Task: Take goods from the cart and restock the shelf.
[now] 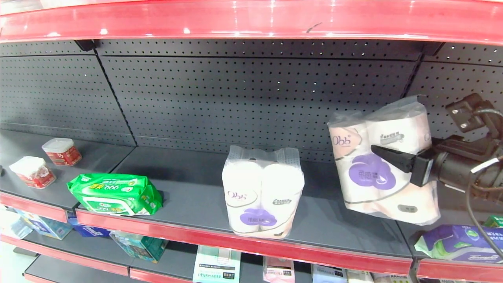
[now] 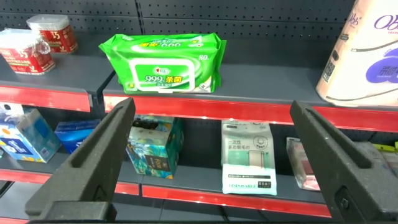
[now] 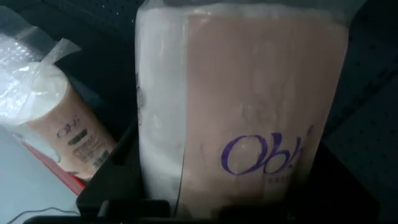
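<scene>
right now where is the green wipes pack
In the head view the green wipes pack lies left on the shelf, between a red tub and the standing roll pack.

The dark grey shelf [image 1: 188, 184] has a red front lip and a perforated back panel. On its left section stand two small red tubs with white lids [image 1: 62, 151], one [image 1: 32, 171] nearer the lip. On the middle section a green wipes pack [image 1: 114, 194] lies flat at the left end, and a pack of toilet rolls [image 1: 262, 192] stands upright at the lip, well apart from it.
</scene>
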### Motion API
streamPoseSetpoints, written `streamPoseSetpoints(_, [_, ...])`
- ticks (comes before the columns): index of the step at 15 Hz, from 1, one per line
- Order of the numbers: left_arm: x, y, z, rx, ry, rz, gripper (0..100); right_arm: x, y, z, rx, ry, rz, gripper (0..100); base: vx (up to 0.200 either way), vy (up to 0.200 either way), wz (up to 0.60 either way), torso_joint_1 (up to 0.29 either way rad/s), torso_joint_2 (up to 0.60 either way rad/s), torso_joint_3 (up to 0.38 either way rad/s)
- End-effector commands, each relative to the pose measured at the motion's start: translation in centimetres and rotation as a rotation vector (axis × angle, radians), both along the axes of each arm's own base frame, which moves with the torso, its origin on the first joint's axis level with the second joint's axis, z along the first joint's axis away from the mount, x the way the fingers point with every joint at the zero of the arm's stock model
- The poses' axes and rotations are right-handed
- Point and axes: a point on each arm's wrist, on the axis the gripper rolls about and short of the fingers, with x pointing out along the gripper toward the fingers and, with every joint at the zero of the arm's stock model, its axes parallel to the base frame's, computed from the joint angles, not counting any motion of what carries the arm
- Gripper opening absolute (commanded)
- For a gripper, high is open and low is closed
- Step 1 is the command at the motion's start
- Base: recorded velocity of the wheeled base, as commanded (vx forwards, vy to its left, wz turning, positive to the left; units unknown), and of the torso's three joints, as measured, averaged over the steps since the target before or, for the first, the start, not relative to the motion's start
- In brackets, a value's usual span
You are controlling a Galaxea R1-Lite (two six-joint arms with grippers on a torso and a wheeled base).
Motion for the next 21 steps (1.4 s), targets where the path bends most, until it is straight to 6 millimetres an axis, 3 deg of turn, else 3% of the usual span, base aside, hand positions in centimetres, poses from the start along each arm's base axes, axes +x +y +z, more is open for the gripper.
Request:
streamPoseSetpoints(1, [0.0,0.0,0.0,0.000,-0.001,0.000,100,2.5,0.5,-1.7,-0.004,0.043,0.019,0,0.000,0.000,0.00,0.000,0.00,0.000])
streamPoseSetpoints(4, [0.0,0.0,0.0,0.000,-0.001,0.000,100,5.6,1.5,-3.4,0.013,0.027,0.105,0,0.000,0.000,0.00,0.000,0.00,0.000])
streamPoseSetpoints(11, [0.0,0.0,0.0,0.000,-0.001,0.000,100,11.0,4.0,-4.4,0.037,-0.031,0.254,0,0.000,0.000,0.00,0.000,0.00,0.000])
streamPoseSetpoints(21, [0.0,0.0,0.0,0.000,-0.001,0.000,100,15.0,8.8,-7.1,0.088,-0.045,0.362,0,0.000,0.000,0.00,0.000,0.00,0.000])
